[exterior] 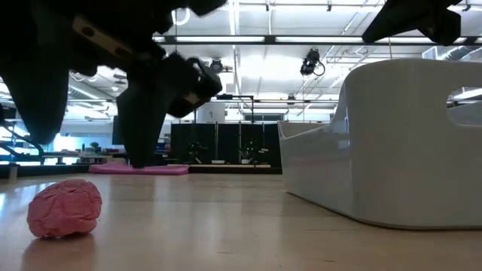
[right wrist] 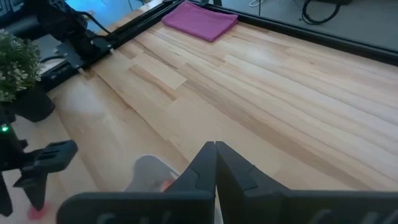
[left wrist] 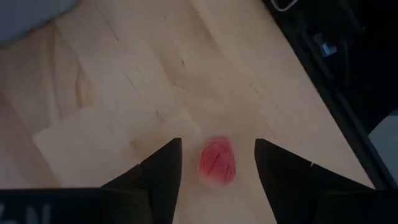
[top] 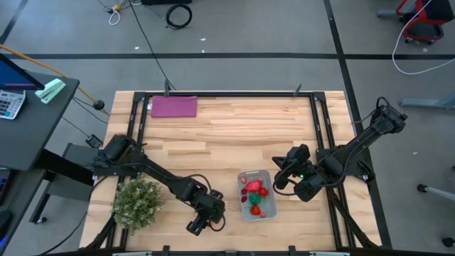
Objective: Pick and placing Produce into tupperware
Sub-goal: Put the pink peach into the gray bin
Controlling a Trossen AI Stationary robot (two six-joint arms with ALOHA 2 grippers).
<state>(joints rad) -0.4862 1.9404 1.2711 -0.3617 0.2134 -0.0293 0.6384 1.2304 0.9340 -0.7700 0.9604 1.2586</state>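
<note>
1. The left gripper [left wrist: 216, 163] points down at the wooden table [top: 234, 135] with its jaws open, and a pink-red piece of produce [left wrist: 217, 163] lies between the two fingertips [left wrist: 166, 158], bare wood showing on either side of it, so neither finger touches it
2. In the low view the same pink, wrinkled piece [exterior: 65, 208] rests on the table, apart from the pale wall of the tupperware [exterior: 392, 150], with open board between them
3. Just beyond these jaws the table's near edge runs past, with dark frame rails below it, so little board is left on that side
4. Seen from above, the left gripper [top: 201, 222] sits near the front edge, its arm bent low across the board from the left side
5. The bushy green plant [top: 138, 201] stands close beside that arm, on its outer side
6. To the inner side of the left jaws the tupperware [top: 266, 174] lies flat, holding several red pieces [top: 254, 187] and one green piece [top: 258, 212]
7. The right gripper [top: 279, 175] hangs just beside the container's far side, its jaws closed on nothing, its arm angled in from the right edge
8. Past the right jaws a wide stretch of bare board runs to a folded purple cloth [right wrist: 200, 20] at the far rail
</note>
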